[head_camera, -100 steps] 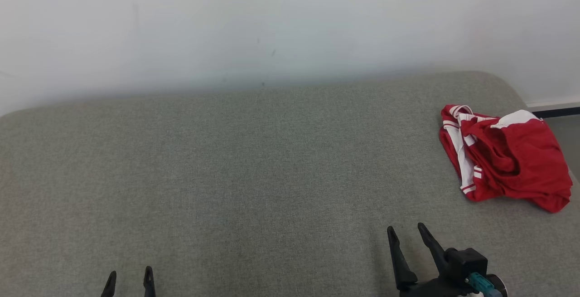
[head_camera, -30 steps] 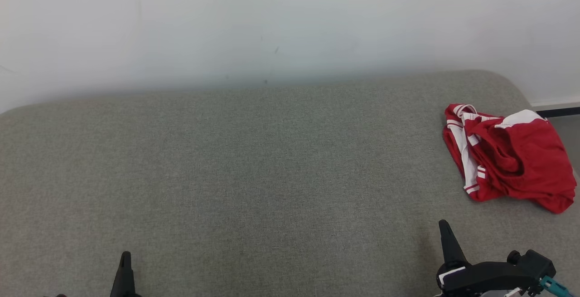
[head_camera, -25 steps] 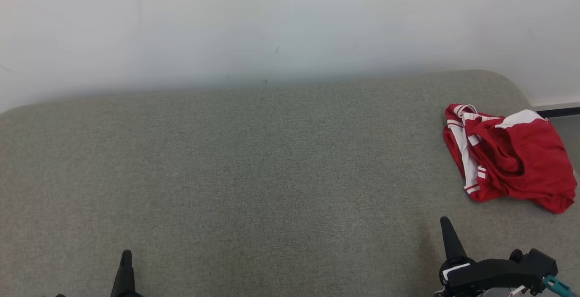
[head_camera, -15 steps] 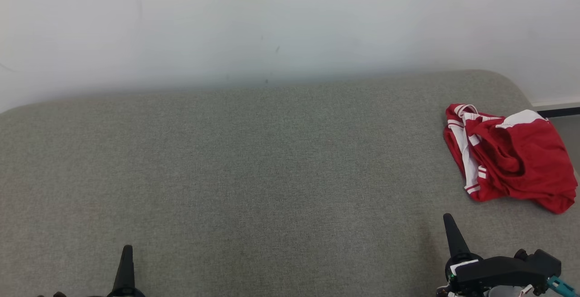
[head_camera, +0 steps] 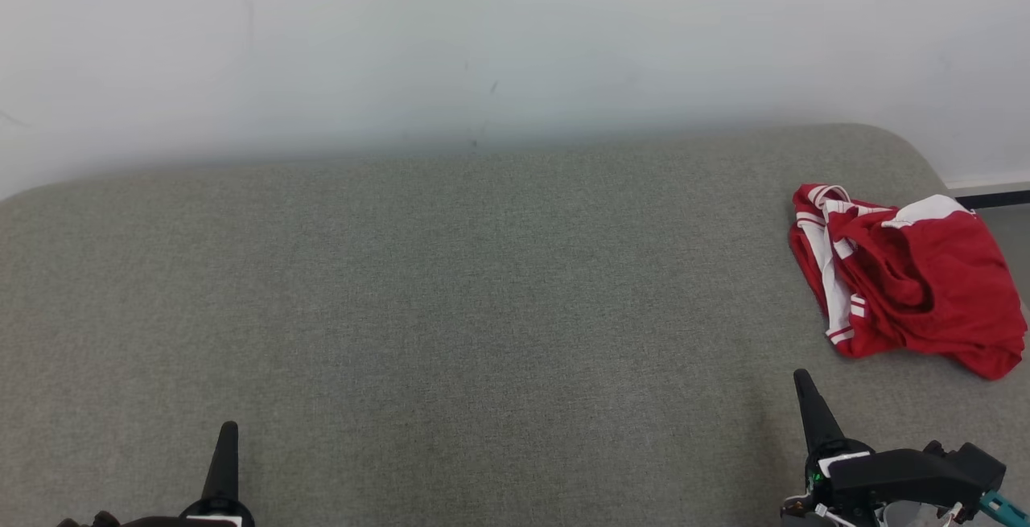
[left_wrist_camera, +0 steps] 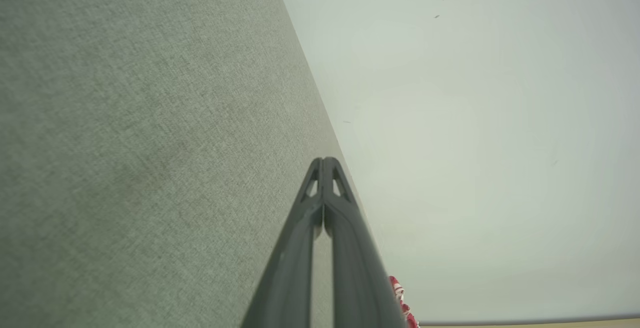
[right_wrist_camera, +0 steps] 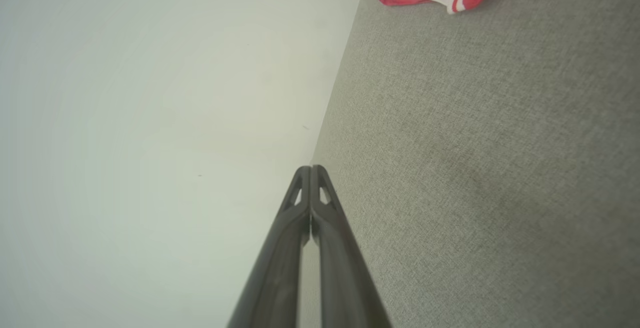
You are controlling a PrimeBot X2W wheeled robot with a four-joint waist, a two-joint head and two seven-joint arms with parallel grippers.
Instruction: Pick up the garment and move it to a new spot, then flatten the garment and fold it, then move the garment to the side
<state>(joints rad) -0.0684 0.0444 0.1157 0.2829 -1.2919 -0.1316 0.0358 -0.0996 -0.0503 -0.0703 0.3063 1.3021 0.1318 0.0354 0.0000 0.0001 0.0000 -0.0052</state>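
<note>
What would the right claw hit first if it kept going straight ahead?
Probably the white wall behind the grey cushion: the right gripper points across the cushion toward its back edge. The red garment lies off to the right of that line. Height is unclear, so it might graze the cushion first.

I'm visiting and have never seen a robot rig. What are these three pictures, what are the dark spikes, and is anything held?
The wide picture comes from a camera on the robot's head, looking down at a grey padded surface before a pale wall. The dark spikes at its bottom are the left pincer and right pincer, each two long fingers pressed together: both shut, holding nothing. The other two pictures come from wrist cameras looking along those fingers, so they seem tilted. A crumpled red and white garment lies on the surface's right side, untouched.
</note>
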